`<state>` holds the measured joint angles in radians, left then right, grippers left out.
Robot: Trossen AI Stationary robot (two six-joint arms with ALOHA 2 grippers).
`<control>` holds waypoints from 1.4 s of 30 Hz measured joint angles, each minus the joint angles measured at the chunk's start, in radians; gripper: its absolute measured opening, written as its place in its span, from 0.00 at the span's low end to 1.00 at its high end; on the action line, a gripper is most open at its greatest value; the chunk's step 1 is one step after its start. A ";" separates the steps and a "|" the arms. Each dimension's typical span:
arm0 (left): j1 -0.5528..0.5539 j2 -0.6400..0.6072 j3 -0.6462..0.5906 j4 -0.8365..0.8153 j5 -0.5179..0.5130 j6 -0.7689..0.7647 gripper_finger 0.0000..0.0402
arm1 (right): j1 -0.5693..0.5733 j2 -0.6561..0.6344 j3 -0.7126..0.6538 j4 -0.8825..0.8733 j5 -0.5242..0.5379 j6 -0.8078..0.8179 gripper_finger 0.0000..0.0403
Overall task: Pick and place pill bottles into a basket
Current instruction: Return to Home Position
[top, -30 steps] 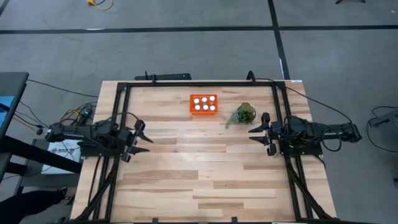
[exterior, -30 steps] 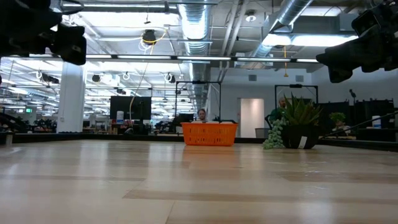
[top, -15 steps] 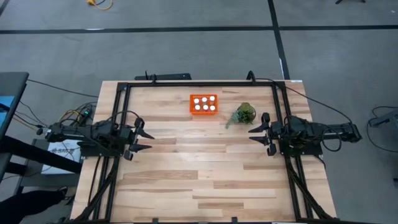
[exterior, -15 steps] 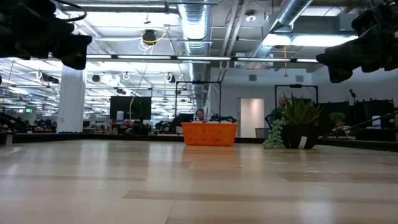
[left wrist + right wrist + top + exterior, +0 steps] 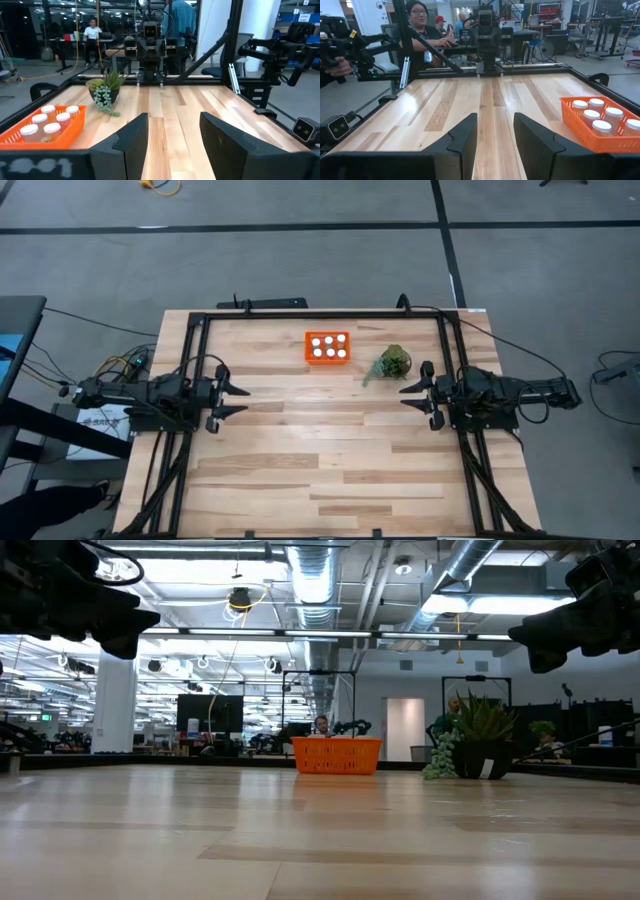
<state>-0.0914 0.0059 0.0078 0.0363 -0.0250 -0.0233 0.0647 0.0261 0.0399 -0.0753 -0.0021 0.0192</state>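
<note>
Bench state, return phase.

- Small bright orange rectangular plastic basket point(image 5: 307, 348) is found near the far edge of the light wooden bench point(image 5: 320, 470), about midway across it.
- Six small upright pill bottles with round white caps point(image 5: 328, 352) are seen standing inside the basket, in two rows of three. No bottle is seen on the bench outside it.
- From the left wrist view, the caps point(image 5: 48, 120) are seen just above the basket wall point(image 5: 60, 136). The same is noted from the right wrist view, caps point(image 5: 601, 118) over wall point(image 5: 590, 139).
- Small green leafy potted plant point(image 5: 393, 363) is set just beside the basket, on the right arm's side, not touching it.
- Left arm point(image 5: 150, 400) is held at the left edge of the bench. The left jaws are spread and empty, pointed toward the bench centre and well apart from the basket.
- Right arm point(image 5: 500, 397) is held at the right edge. The right jaws are spread and empty, near the plant but clear of it.
- Both arms are raised above the bench surface in the low view.
- A person point(image 5: 422, 27) is noted behind the bench frame.
</note>
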 joint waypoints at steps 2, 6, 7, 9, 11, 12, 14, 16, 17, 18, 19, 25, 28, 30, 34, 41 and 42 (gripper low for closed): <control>0.000 0.000 0.000 0.000 0.001 -0.023 0.42 | 0.000 0.000 0.000 0.000 0.000 0.000 0.30; 0.000 0.000 0.000 0.000 0.001 -0.038 0.42 | 0.000 0.000 0.000 0.000 0.000 0.000 0.30; 0.000 0.000 0.000 0.000 0.001 -0.027 0.42 | 0.000 0.000 0.000 0.000 0.000 0.000 0.30; 0.000 0.000 0.000 0.000 0.001 -0.020 0.42 | 0.000 0.000 0.000 0.000 0.000 0.000 0.30; 0.000 0.000 -0.001 -0.001 0.001 -0.035 0.42 | 0.000 0.000 0.000 0.000 0.000 0.000 0.30; 0.000 0.000 -0.001 -0.001 0.001 -0.040 0.42 | 0.000 0.000 0.000 0.000 0.000 0.000 0.30; 0.000 0.000 -0.001 -0.001 0.001 -0.041 0.42 | 0.000 0.000 0.000 0.000 0.000 0.000 0.30; 0.000 0.000 -0.001 -0.001 0.001 -0.033 0.42 | 0.000 0.000 0.000 0.000 0.000 0.000 0.30; 0.000 0.000 -0.001 -0.001 0.001 -0.028 0.42 | 0.000 0.000 0.000 0.000 0.000 0.000 0.30; 0.000 0.000 -0.001 -0.001 0.001 -0.028 0.42 | 0.000 0.000 0.000 0.000 0.000 0.000 0.30; 0.000 0.000 -0.001 -0.001 0.001 -0.028 0.42 | 0.000 0.000 0.000 0.000 0.000 0.000 0.30; 0.000 0.000 -0.001 -0.001 0.002 -0.027 0.42 | 0.000 0.000 0.000 0.000 0.000 0.000 0.30; 0.000 0.000 -0.001 -0.001 0.002 -0.023 0.42 | 0.000 0.000 0.000 0.000 0.000 0.000 0.30; 0.000 0.000 -0.001 -0.001 0.002 -0.023 0.42 | 0.000 0.000 0.000 0.000 0.000 0.000 0.30; 0.000 0.000 -0.001 -0.001 0.002 -0.028 0.42 | 0.000 0.000 0.000 0.000 0.000 0.000 0.30; 0.000 0.000 -0.001 -0.001 0.002 -0.029 0.42 | 0.000 0.000 0.000 0.000 0.000 0.000 0.30; 0.000 0.000 -0.001 -0.002 0.002 -0.029 0.42 | 0.000 0.000 0.000 0.000 0.000 0.000 0.30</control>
<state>-0.0914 0.0059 0.0064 0.0345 -0.0227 -0.0520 0.0649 0.0261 0.0402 -0.0752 -0.0021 0.0192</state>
